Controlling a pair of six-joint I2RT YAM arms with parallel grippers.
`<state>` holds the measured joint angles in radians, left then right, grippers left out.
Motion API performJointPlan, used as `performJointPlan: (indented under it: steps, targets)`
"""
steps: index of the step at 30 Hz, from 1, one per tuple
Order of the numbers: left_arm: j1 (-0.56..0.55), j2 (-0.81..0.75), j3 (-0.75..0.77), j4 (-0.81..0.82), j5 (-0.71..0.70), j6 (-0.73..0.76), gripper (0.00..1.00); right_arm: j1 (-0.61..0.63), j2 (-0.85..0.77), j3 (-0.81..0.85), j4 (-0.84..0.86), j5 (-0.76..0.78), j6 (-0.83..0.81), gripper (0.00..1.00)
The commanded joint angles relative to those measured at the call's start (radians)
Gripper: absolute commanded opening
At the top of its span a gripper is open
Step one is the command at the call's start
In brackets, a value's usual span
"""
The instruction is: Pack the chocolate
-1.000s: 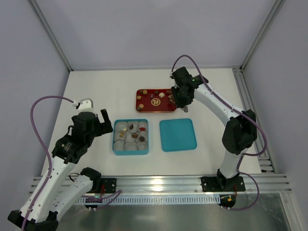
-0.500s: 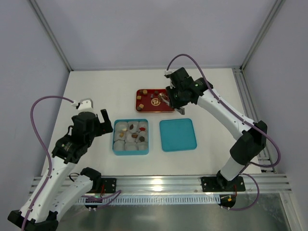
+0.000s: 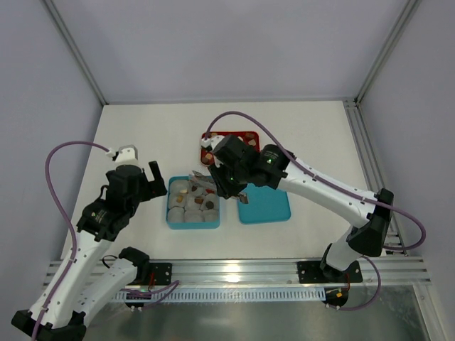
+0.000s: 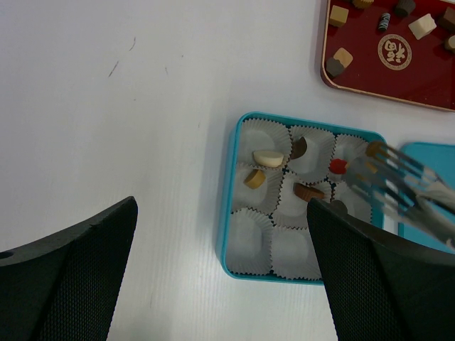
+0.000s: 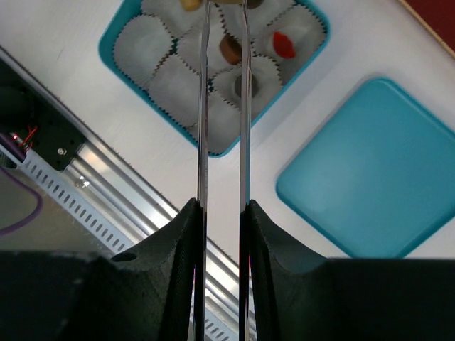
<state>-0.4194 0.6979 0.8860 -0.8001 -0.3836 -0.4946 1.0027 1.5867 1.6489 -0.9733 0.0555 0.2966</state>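
Across the worktop (image 3: pixel 142 135): a white surface carrying a teal box, its lid and a red tray, with one arm at each side.
Right arm (image 3: pixel 320 188): stretched leftward over the lid's far edge toward the box.
Left arm (image 3: pixel 106 213): standing left of the box.
Lid (image 3: pixel 266 206): teal, lying flat just right of the box.
Teal box (image 4: pixel 229 234): open, filled with a three-by-three grid of paper cups (image 4: pixel 250 238).
Red tray (image 4: pixel 362 74): beyond the box and apart from it.
Left end effector (image 4: pixel 222 213): fingers spread wide, just left of the box, holding nothing.
Right end effector (image 5: pixel 225 8): long thin fingers close together above the box's far side. They seem to pinch a tan piece (image 4: pixel 375 149), though the tips are blurred.
Chocolate (image 4: pixel 269 157): several pieces sit in the cups, cream, tan, brown and one red. More lie loose on the tray.
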Motion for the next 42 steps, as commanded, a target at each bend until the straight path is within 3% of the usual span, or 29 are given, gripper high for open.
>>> performJointPlan:
  steps: [1, 18, 42]
  targets:
    - [-0.002, -0.003, 0.007, 0.018, -0.018, -0.012, 1.00, 0.069, 0.009, 0.011, 0.013, -0.017, 0.047, 0.31]
    - [-0.002, -0.008, 0.007, 0.018, -0.021, -0.012, 1.00, 0.180, 0.110, 0.003, 0.074, -0.115, 0.082, 0.31]
    - [-0.002, -0.011, 0.007, 0.016, -0.021, -0.013, 1.00, 0.188, 0.159, -0.006, 0.097, -0.138, 0.087, 0.31]
